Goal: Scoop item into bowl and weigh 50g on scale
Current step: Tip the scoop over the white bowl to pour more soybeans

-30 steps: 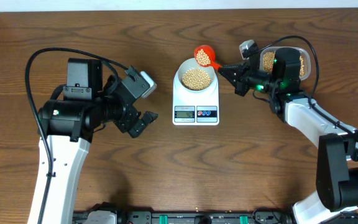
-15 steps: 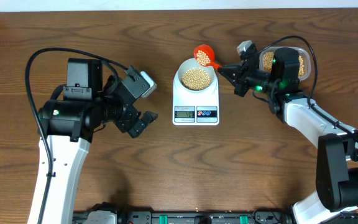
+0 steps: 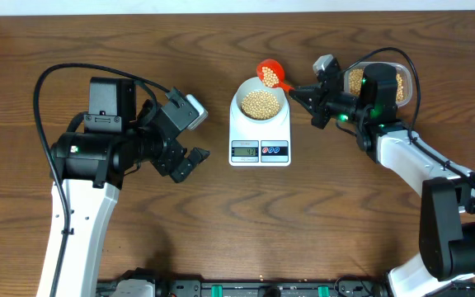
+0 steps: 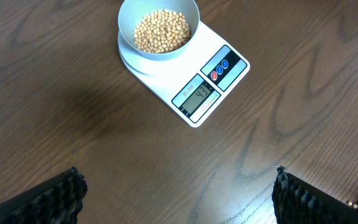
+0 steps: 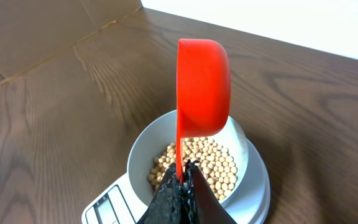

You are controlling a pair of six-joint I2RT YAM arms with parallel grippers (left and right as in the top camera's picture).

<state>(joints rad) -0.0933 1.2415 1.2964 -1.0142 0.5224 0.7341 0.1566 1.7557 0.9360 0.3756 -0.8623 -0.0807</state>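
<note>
A white bowl [image 3: 246, 92] holding tan beans [image 3: 261, 102] stands on the white scale [image 3: 260, 136] at mid-table. My right gripper [image 3: 295, 89] is shut on the handle of a red scoop [image 3: 270, 73], whose cup hangs over the bowl's far right rim full of beans. In the right wrist view the scoop [image 5: 202, 87] is tipped on its side above the bowl [image 5: 143, 149] and its beans [image 5: 213, 165], with the gripper [image 5: 182, 180] pinching the thin handle. My left gripper [image 4: 179, 205] is wide open, with nothing in it, over bare table left of the scale [image 4: 197, 93].
A clear tub of beans [image 3: 386, 82] sits at the back right, partly hidden behind my right arm. The scale's display [image 4: 196, 98] shows digits. Black cables loop over both arms.
The right gripper and scoop have turned slightly in place over the bowl's rim. The left arm has not moved.
</note>
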